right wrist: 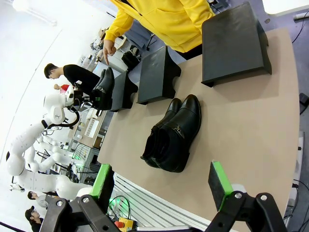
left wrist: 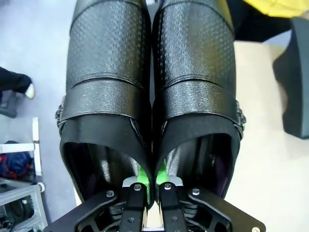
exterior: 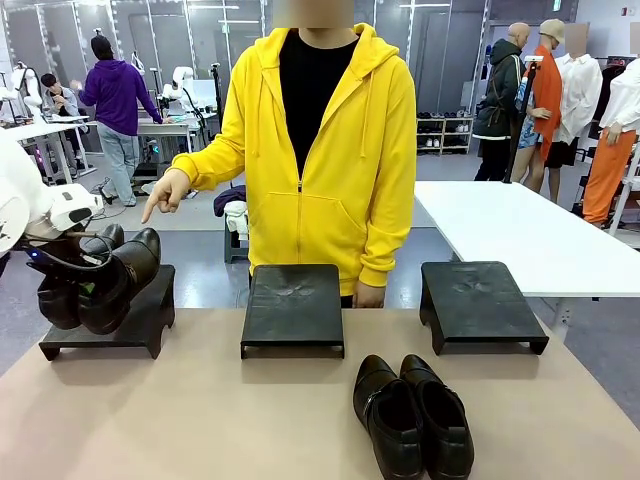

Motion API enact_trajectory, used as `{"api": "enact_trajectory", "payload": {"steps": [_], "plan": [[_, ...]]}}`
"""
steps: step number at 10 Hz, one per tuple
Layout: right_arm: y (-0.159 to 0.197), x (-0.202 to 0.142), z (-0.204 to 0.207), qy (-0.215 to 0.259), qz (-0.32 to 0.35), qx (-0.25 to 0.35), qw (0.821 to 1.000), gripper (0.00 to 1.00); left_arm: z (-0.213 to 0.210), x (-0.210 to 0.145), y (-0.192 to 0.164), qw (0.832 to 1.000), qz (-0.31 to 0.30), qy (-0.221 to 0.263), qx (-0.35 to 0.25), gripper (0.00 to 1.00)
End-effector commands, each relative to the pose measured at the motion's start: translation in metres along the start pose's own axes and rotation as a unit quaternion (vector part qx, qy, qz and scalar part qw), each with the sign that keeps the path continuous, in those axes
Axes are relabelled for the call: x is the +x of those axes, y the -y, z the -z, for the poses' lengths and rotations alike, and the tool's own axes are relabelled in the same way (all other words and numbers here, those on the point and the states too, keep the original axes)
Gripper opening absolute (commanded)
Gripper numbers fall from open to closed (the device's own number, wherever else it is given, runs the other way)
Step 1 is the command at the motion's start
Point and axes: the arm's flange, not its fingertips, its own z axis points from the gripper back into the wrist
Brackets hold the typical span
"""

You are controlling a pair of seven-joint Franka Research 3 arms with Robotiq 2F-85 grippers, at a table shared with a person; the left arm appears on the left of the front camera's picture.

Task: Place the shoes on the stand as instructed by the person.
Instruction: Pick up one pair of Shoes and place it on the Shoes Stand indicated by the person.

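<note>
Because the person's hand [exterior: 165, 193] points a finger down toward the left stand [exterior: 140, 320], that stand reads as the one instructed, and the held pair [exterior: 100, 285] is there accordingly. The left end effector [left wrist: 149, 178] is pressed together on the two inner walls of these shoes at the heel openings. Pinching them side by side lets both travel as one load. Each shoe has a band across the top with a buckle on its outer side. The pair sits tilted over the stand's near left part, toes raised toward the person [exterior: 330, 150]. I cannot tell whether the soles rest on it yet.

The middle stand [exterior: 293, 305] is bare, directly in front of the person. Nearer the robot, the second pair [exterior: 412, 415] lies flat on the bench [exterior: 200, 420], shoes touching, between the middle stand and the right stand [exterior: 482, 300]. It is probably waiting for its own instruction. The right stand is bare too. The right end effector [right wrist: 160, 182] hangs spread wide over the bench's near edge, holding nothing, likely kept clear until it is needed.

Counted: four shoes in two pairs, three stands, two end effectors, one person at the bench.
</note>
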Motion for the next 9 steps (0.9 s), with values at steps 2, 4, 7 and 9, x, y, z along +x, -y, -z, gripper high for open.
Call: {"api": "enact_trajectory", "payload": {"steps": [2,4,7,9], "plan": [[-0.001,0.0,0.0,0.002,-0.004,0.004,1.0,1.0,0.015,0.024,-0.008,0.999,-0.011,0.03,0.007,0.07],[-0.001,0.0,0.0,0.002,-0.004,0.004,1.0,1.0,0.03,0.03,-0.004,1.0,-0.018,0.023,0.008,0.07],[-0.001,0.0,0.0,0.002,-0.004,0.004,1.0,1.0,0.045,0.03,-0.004,1.0,-0.029,0.011,0.004,0.07],[-0.001,0.0,0.0,0.002,-0.004,0.004,1.0,1.0,0.053,0.028,0.001,1.0,-0.029,-0.001,-0.005,0.07]]}}
